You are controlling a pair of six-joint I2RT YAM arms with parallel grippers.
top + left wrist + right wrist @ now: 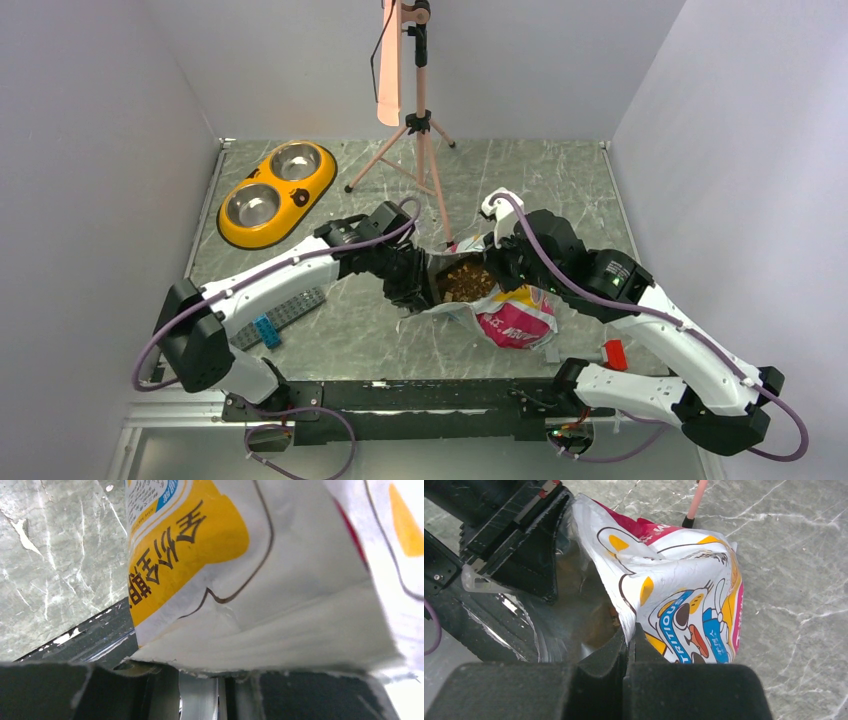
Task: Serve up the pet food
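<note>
Seemingly kibble (466, 281) (bagged) beside right gripper (490, 262).

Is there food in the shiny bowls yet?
No, both steel bowls in the yellow dish look empty; the pet food is in the open bag.

The pet food (466, 281), loose brown kibble, sits heaped inside the open bag (515, 322).

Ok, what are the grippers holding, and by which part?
Both hold the bag by its open mouth: left gripper one rim, right gripper the opposite rim.
</note>
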